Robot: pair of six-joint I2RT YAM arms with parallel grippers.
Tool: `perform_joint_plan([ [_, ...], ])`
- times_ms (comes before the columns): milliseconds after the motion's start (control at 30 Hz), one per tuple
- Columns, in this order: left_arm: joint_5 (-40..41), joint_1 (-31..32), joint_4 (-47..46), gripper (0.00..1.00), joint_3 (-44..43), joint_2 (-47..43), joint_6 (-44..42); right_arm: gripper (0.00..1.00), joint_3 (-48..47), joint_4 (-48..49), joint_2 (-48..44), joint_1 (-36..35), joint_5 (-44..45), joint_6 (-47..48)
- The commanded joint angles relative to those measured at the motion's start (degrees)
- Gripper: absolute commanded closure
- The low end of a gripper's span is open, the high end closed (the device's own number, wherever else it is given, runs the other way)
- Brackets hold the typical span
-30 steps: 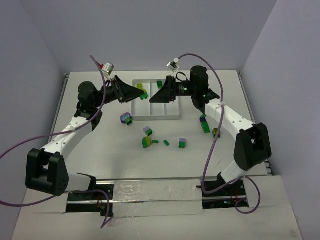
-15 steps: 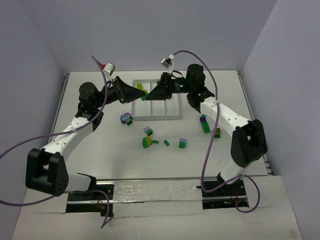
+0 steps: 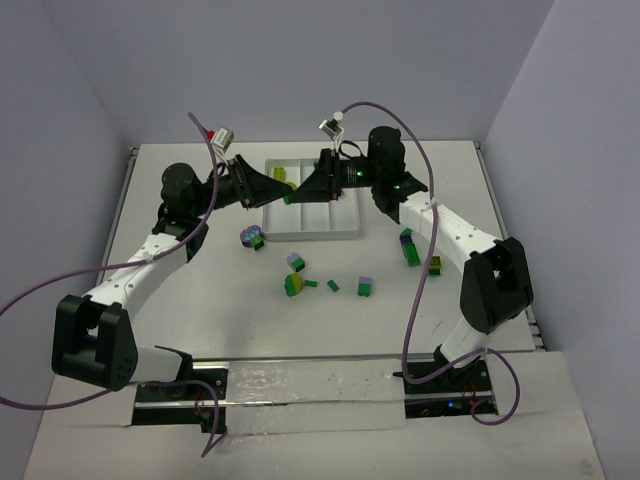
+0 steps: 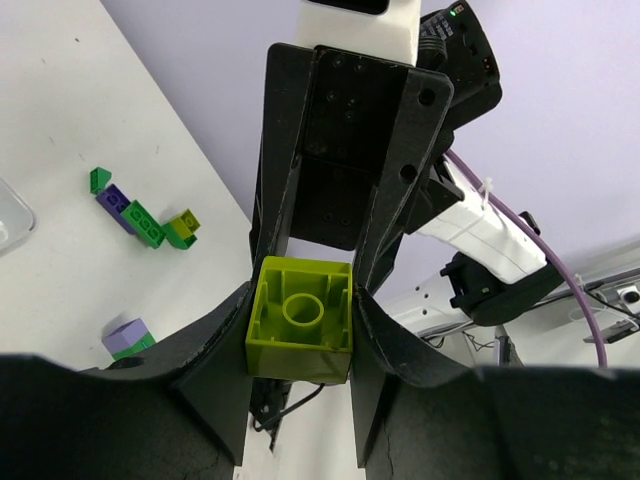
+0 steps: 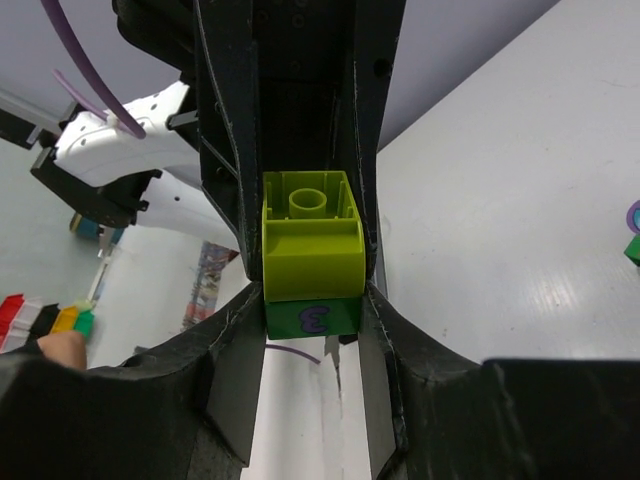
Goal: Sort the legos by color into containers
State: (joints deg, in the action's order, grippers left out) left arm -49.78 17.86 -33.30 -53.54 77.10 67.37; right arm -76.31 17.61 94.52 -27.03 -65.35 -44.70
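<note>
Step in hand: by my judgement, taking apart a two-colour stack in the air, so that each brick can go to its own compartment.
Left gripper (image 4: pixel 300 300): clenched on the yellow-green brick (image 4: pixel 300 335), with one finger against each side of it.
Right gripper (image 5: pixel 312 318): clenched on the green brick (image 5: pixel 312 316), which is joined to the yellow-green one.
Place of the stack: held between the two claws, tip to tip, above the left part of the white tray (image 3: pixel 310 235).
Tray content: mostly hidden by the arms.
Loose legos (image 3: pixel 293 284): scattered on the table (image 3: pixel 200 320) in front of the tray and beside the right arm. Several look stacked in two colours.
Next move: the claws should pull straight away from each other with a firm grip, then let each brick go over the compartment of its colour. A slanted pull may make a brick slip out.
</note>
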Motion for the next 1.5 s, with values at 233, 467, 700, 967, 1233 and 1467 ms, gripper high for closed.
perform_joint_plan([
  [233,9.6,-5.7,2.0,1.00,-18.5,8.6,-4.9,1.00,0.6,-16.0,-1.4,-1.5,3.4,16.0],
  [467,20.8,-5.7,19.2,1.00,-26.4,13.4,-27.0,1.00,-8.2,-32.2,2.9,0.1,26.6,32.8],
  [700,36.0,-0.6,31.7,1.00,-28.3,22.3,-48.5,1.00,-20.3,-35.3,16.4,0.0,53.9,41.8],
  [967,41.5,1.8,33.1,1.00,-34.7,33.3,-51.7,1.00,-31.5,-38.2,30.1,0.0,60.2,42.9],
  [1233,43.2,2.4,31.8,0.99,-43.1,44.3,-52.0,1.00,-40.7,-39.7,39.0,0.1,64.0,43.0],
  [1467,43.5,2.6,32.6,0.96,-50.1,51.1,-51.6,0.98,-43.6,-39.5,42.2,0.1,64.4,43.0],
])
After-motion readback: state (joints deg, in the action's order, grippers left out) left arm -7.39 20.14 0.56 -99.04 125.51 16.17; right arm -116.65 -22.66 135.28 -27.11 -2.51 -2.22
